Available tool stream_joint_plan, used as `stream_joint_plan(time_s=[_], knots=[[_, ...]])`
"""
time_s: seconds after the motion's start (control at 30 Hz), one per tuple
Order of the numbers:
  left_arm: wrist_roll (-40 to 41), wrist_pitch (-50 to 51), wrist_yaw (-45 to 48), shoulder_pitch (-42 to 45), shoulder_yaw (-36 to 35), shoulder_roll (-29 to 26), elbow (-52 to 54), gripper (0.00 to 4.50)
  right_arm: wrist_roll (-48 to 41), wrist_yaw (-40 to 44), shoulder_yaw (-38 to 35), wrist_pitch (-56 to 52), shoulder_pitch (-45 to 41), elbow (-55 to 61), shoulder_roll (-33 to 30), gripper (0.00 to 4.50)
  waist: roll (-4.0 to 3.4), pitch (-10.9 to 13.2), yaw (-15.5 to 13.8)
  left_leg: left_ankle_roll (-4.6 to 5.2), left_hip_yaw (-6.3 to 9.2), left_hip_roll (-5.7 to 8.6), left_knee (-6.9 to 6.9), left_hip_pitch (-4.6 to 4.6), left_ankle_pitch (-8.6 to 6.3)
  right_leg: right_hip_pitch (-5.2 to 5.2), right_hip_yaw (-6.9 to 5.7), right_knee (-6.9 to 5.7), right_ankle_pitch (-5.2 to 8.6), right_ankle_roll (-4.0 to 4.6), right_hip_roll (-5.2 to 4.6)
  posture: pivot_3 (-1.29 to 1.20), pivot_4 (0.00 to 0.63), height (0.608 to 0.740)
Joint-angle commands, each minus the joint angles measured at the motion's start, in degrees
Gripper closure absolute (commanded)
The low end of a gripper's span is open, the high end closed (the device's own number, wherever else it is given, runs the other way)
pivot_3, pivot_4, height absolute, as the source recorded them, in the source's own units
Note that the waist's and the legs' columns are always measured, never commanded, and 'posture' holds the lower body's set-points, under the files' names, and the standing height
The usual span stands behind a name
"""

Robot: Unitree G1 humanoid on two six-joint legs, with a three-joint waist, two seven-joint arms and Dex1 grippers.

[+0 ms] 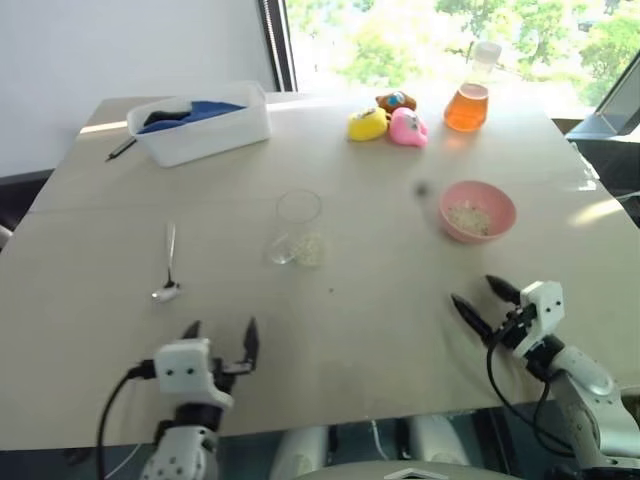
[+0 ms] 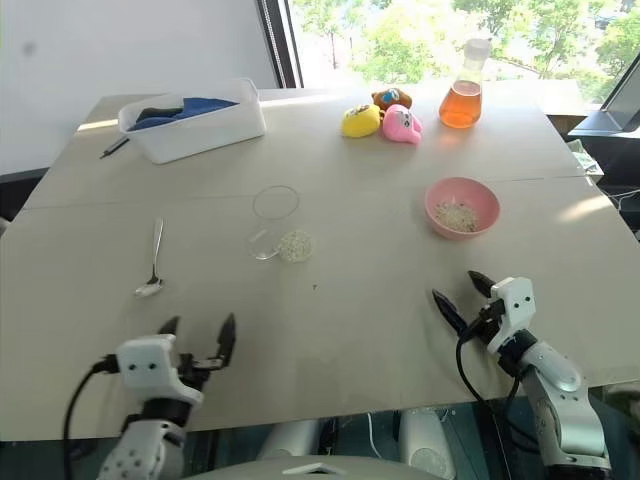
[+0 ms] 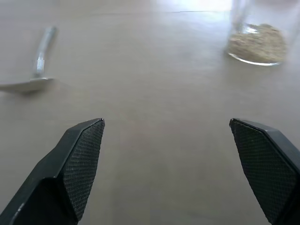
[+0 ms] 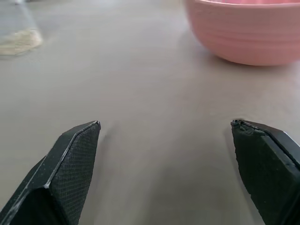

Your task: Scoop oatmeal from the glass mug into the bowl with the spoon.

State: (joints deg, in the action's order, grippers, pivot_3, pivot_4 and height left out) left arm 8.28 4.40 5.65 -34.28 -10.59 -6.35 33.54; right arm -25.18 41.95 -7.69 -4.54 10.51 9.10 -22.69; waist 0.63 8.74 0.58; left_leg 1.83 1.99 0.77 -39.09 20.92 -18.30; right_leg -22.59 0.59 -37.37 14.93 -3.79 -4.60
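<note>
Already some oatmeal (image 1: 468,217) lay in the bowl (image 1: 478,211), a small pale heap on the pink bottom, so I judged that at least one portion was transferred. The bowl stood on the table (image 1: 360,330) toward the robot's right, a little in front of the right gripper (image 1: 487,305). The glass mug (image 1: 297,228) stood near the middle of the table, upright, and a thin layer of the flakes was at its bottom; the mug was far from empty of them, as the left wrist view also showed.

The spoon (image 1: 168,264) lay flat on the table to the left of the mug, well apart from it, with its small oval end toward the robot and its handle pointing away. Nothing touched it. The left gripper (image 1: 220,337) hovered near the table's front edge, just behind the spoon's oval end, with its two black fingers spread wide and nothing between them. The right gripper was also spread wide and empty, pointing toward the space between mug and bowl.

So the work seemed to be between two scoops, or perhaps finished: the spoon was put down, both hands were free. If more was wanted, the spoon had to be picked up again, dipped in the mug and carried to the bowl.
</note>
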Motion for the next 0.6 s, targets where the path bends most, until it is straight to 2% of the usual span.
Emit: stream_joint_plan(time_s=[0.03,0.2,0.3,0.43,0.6], knots=[[3.1,6.9,-1.6,6.6,-8.2,-4.5,2.0,0.02,-5.8,6.8,0.9,-3.5,-1.3,6.6,-3.8,0.00,-0.05,0.0,-0.1,0.00,0.00,0.01,-0.01,-0.01,0.00,0.00,0.00,-0.02,0.00,-0.01,-0.01,0.00,0.150,0.740],[5.3,18.9,-2.5,17.2,-16.8,-12.6,-1.1,0.02,-11.5,7.9,1.2,-11.0,-5.0,13.3,-7.7,0.00,-0.01,0.0,0.1,-0.01,0.00,0.05,-0.09,-0.09,0.01,0.04,0.02,-0.17,-0.02,-0.03,0.00,0.00,0.150,0.740],[7.1,26.9,-0.8,22.3,-18.9,-17.7,-3.4,0.02,-13.3,8.1,1.8,-13.6,-7.8,16.1,-9.0,0.00,-0.02,0.0,0.1,-0.03,0.00,0.06,-0.08,-0.12,0.02,0.03,0.03,-0.22,-0.02,-0.02,0.02,0.00,0.150,0.740],[10.5,38.2,1.9,27.0,-19.8,-22.9,-7.2,0.02,-15.6,7.9,2.4,-16.7,-11.8,18.9,-10.1,0.00,0.00,0.0,0.1,-0.06,0.01,0.07,-0.07,-0.09,0.03,0.00,0.05,-0.21,-0.02,-0.03,0.02,0.00,0.150,0.740],[10.2,42.7,5.5,30.2,-17.8,-27.6,-13.8,0.02,-16.5,8.8,3.2,-18.9,-13.8,21.3,-11.9,0.00,0.04,0.1,0.1,-0.21,0.03,0.08,-0.06,-0.08,0.11,-0.04,0.05,-0.23,-0.02,-0.03,0.01,0.00,0.150,0.740]])
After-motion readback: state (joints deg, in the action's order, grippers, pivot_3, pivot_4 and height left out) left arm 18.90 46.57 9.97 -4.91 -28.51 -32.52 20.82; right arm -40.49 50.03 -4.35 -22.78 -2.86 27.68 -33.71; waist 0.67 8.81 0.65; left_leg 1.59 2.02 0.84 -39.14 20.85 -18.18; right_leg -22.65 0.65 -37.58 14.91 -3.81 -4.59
